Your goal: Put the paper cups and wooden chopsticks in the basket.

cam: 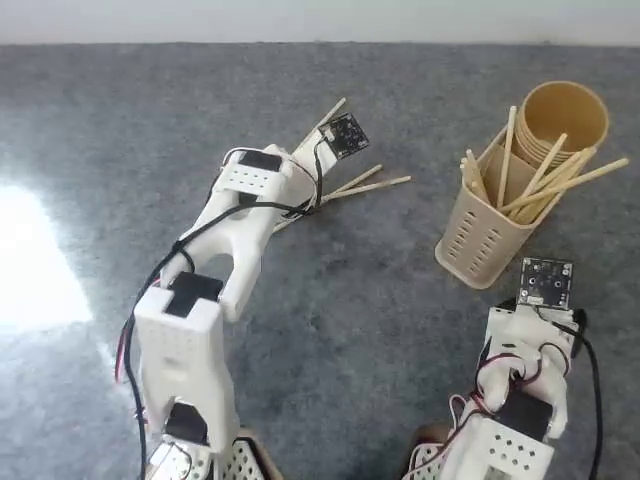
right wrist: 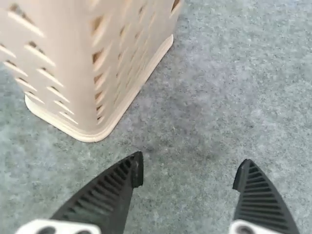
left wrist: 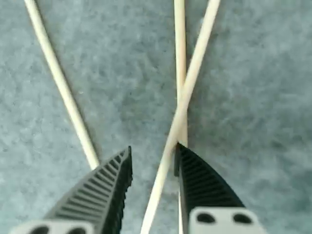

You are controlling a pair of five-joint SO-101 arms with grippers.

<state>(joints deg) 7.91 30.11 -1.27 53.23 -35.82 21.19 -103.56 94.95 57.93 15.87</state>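
well, the grey table [cam: 90, 130] is the biggest thing. the left arm [cam: 235, 235] stretches out over the middle of it. the right arm [cam: 525, 400] sits low on the near side, just in front of the basket [cam: 475, 240].

the basket stands on the right side of the table, open end up. a stack of paper cups [cam: 565, 115] sits inside at its far side, mouths up. a bunch of chopsticks [cam: 555, 185] stands in it too, leaning and fanning out toward the right.

three loose chopsticks [cam: 375, 185] lie flat in the middle of the table. they run long-ways from the left arm's end out toward the far right. their near ends are hidden under that arm. in the left wrist view two of them cross like an x, and all are cut off at the edge.

the left gripper [left wrist: 153, 151] is right over them. its fingers are a little apart, with one crossing stick between them, just beside one finger. the right gripper [right wrist: 191, 163] hangs over bare table near the basket's bottom corner, fingers wide apart.
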